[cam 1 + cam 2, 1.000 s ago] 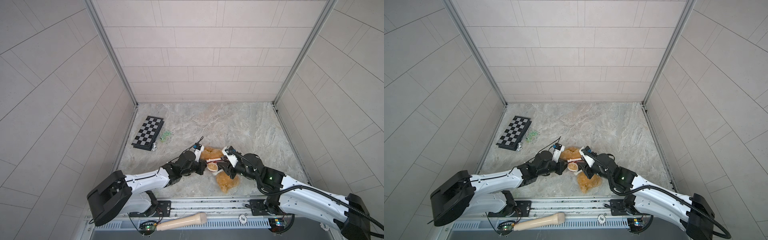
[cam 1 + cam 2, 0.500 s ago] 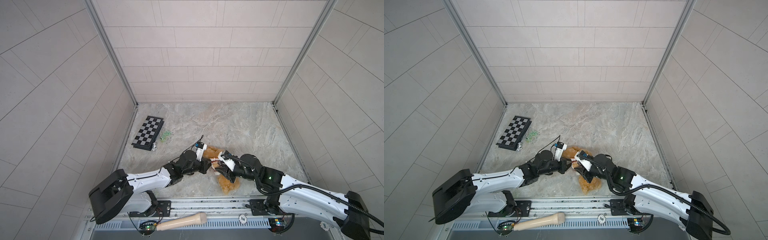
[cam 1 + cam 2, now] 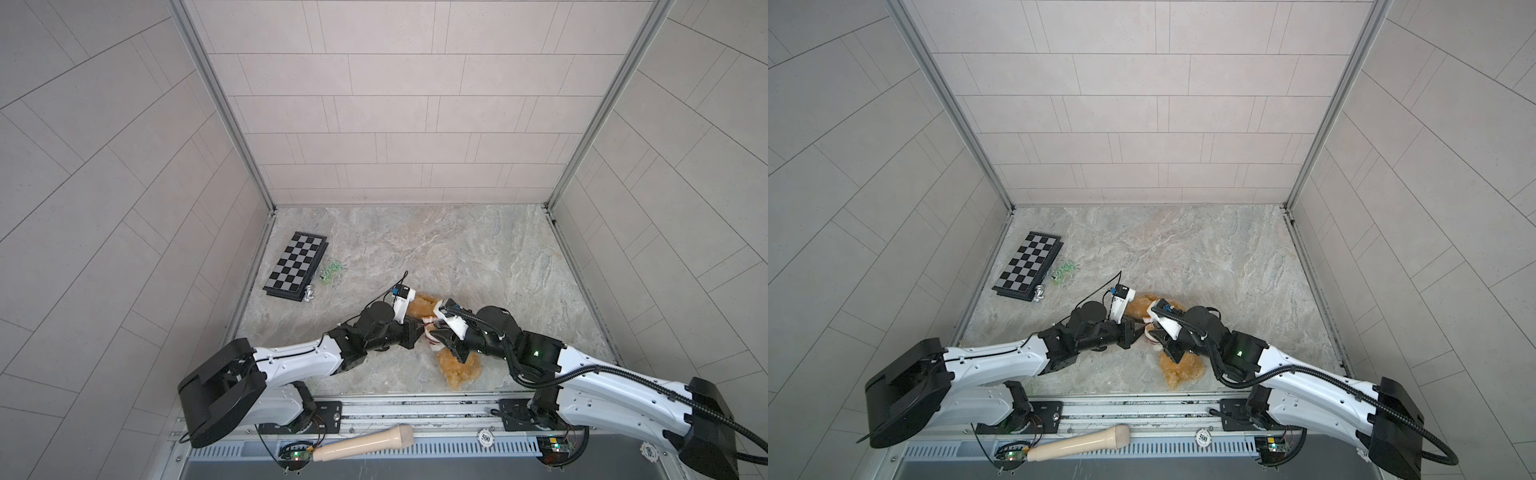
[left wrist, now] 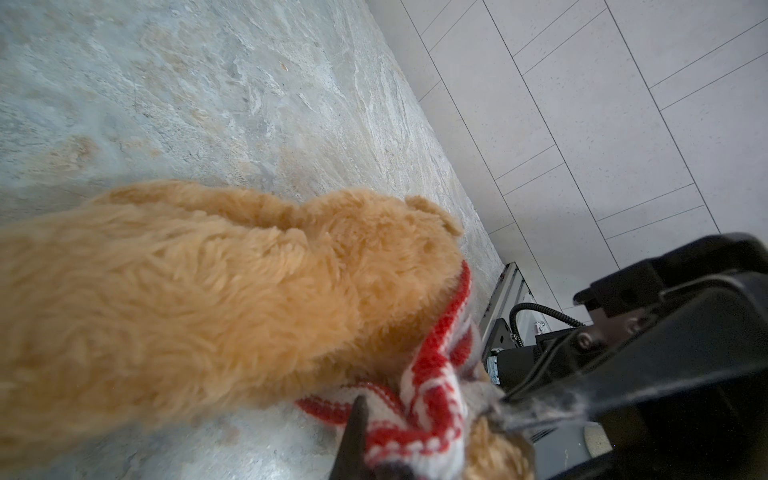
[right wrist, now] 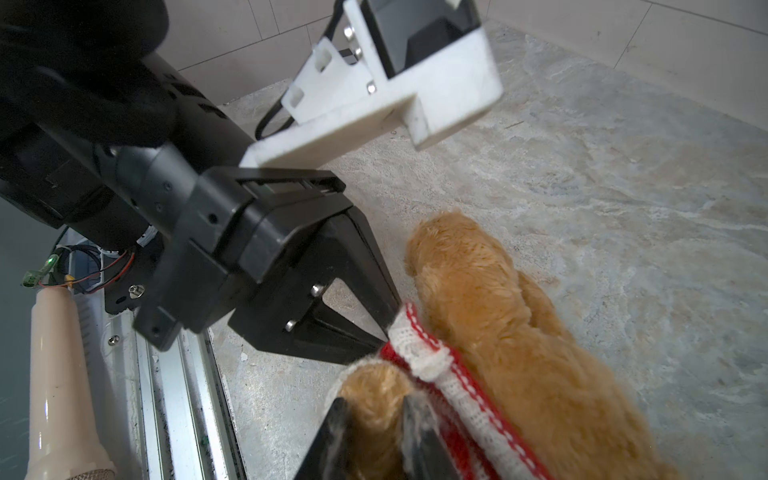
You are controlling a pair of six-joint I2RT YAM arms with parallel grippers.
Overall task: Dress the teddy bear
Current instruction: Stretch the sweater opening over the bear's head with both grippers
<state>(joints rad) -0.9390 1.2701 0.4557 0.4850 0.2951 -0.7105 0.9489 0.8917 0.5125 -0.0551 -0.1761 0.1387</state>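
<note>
**So, bear parked right between both sets of jaws, sweater only bunched on**

Basically, the teddy bear (image 3: 463,368) is laid flat on the marble tabletop (image 3: 457,257), close to the front edge and about mid-width. It's well apart from the chessboard (image 3: 297,266) at the back left.

A red-and-white striped sweater (image 3: 430,332) is bunched round the bear's middle. Golden fur is left showing on both the far side and the near side of it in both top views.

The left gripper (image 3: 417,332) is set at the bear's left side. In the right wrist view its jaws are seen pressed together at the tips, with the sweater's white hem pinched between them, just beside the fur.

The right gripper (image 5: 374,419) is set against the bear from the opposite side. Its jaws are seen a little apart, with a furry lump of the bear wedged between them and the knit touching one finger. Whether that lump is actually being squeezed can't be told.

In the left wrist view the bear's back is seen filling the lower left of the frame, with the striped knit crumpled at the end nearest the jaws.
</note>
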